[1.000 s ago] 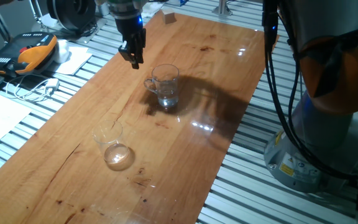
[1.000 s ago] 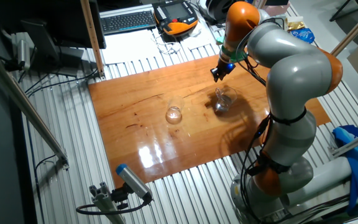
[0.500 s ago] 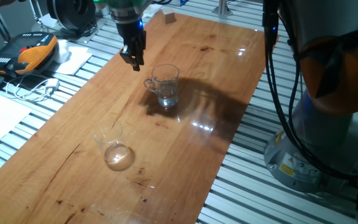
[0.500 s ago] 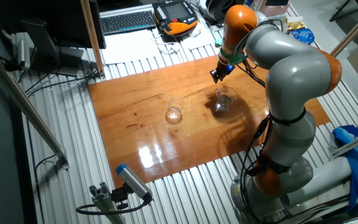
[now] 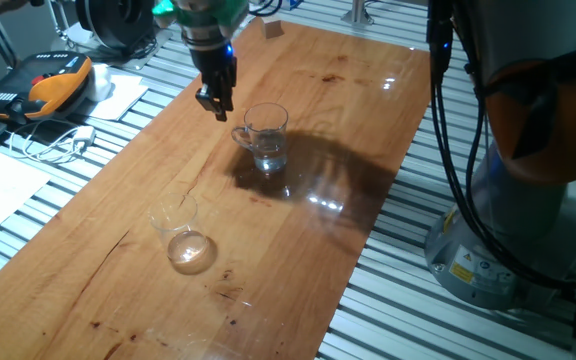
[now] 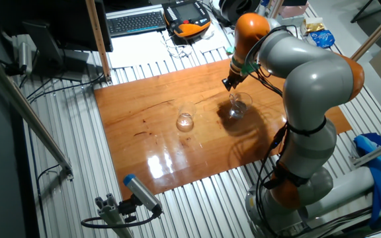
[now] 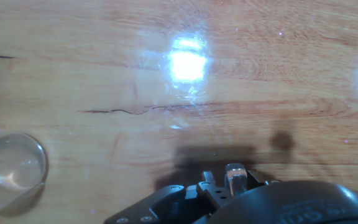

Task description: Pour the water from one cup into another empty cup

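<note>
The clear glass mug (image 5: pixel 264 137) with a looped handle stands upright mid-table, a little water (image 5: pixel 270 159) in its bottom; it also shows in the other fixed view (image 6: pixel 238 106). The handleless tumbler (image 5: pixel 181 233) stands upright nearer the front and looks empty; it also shows in the other fixed view (image 6: pixel 185 121). My gripper (image 5: pixel 214 101) hangs above the table just left of the mug's handle, apart from it, fingers partly open and holding nothing (image 6: pixel 228 83). The hand view shows the fingertips (image 7: pixel 234 173) at the bottom and a clear glass (image 7: pixel 12 167) at the left edge; I cannot tell which cup.
The wooden tabletop (image 5: pixel 308 90) lies on a slatted metal bench. An orange-and-black pendant (image 5: pixel 50 82), cables and papers lie off its left side. The arm's base (image 5: pixel 528 200) stands to the right. A small wooden block (image 5: pixel 272 28) sits at the far end.
The hand has lowered slightly beside the mug's handle. Neither cup has moved.
</note>
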